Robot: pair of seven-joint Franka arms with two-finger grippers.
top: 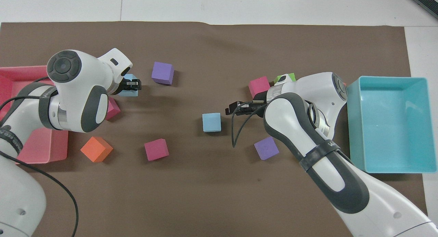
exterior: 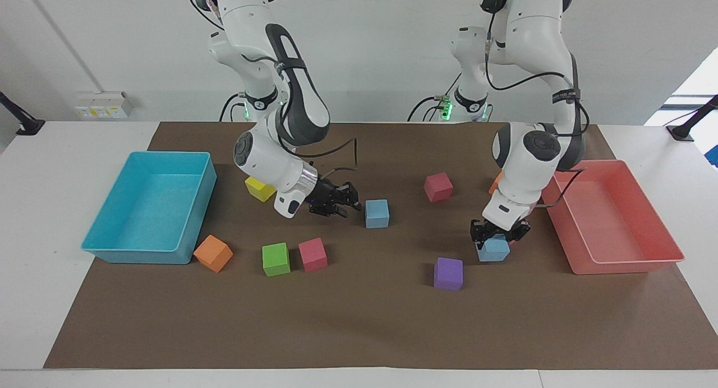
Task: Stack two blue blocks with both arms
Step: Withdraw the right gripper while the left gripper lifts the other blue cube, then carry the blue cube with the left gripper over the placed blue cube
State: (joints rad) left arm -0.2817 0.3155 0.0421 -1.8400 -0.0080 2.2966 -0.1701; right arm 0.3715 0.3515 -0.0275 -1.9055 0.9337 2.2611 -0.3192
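The left hand (exterior: 496, 238) is closed on one blue block (exterior: 493, 249) from above, its fingers pinching the cube's upper sides; the facing view suggests the cube hangs a little clear of the tabletop (exterior: 359, 320), near the pink tray (exterior: 617, 262) at the left arm's end and beside a purple cube (exterior: 448, 273). In the overhead view the same hand (top: 131, 84) covers part of this block (top: 131, 92). The second blue block (exterior: 377, 213) sits flat on the brown mat around the middle of the tabletop, also plain in the overhead view (top: 211, 122). The right hand (exterior: 341, 200) hovers low just beside it, toward the right arm's end, tilted sideways with its fingers parted and nothing between them; it shows likewise from above (top: 236, 108). Both cubes look like matte foam: light, slightly yielding and grippy, not fragile, so a modest squeeze should hold them, while a hard pinch could dent them or make one spring askew on release. The best hold seems to be across two opposite flat faces, high enough on the carried cube to leave its underside free for landing. The resting cube, being so light, would probably slide if nudged, so steadying it by its sides seems wise while the other is lowered squarely onto its top face.
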